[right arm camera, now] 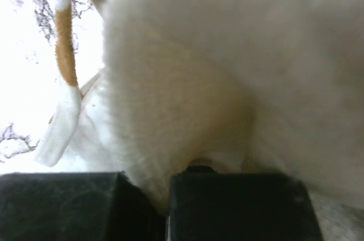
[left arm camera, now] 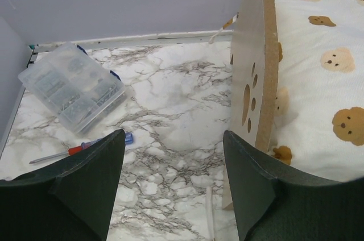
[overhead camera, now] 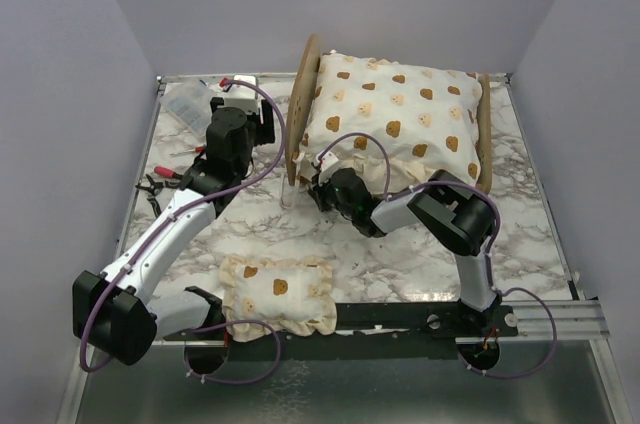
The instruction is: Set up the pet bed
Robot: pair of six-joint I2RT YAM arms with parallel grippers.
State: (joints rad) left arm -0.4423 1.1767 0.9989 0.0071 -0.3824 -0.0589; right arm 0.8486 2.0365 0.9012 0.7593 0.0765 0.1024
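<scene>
Now: pet bed [left arm camera: 253,65] beside spread left tool [left arm camera: 172,138]; right tool [right arm camera: 168,183] pinching cushion [overhead camera: 400,114].

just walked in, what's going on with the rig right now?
The right gripper is shut on the cushion at its near corner by the headboard. The cushion lies on the bed. The left gripper is open and empty, just outside the headboard. The pillow lies on the table by the arm bases, not yet on the bed.
</scene>
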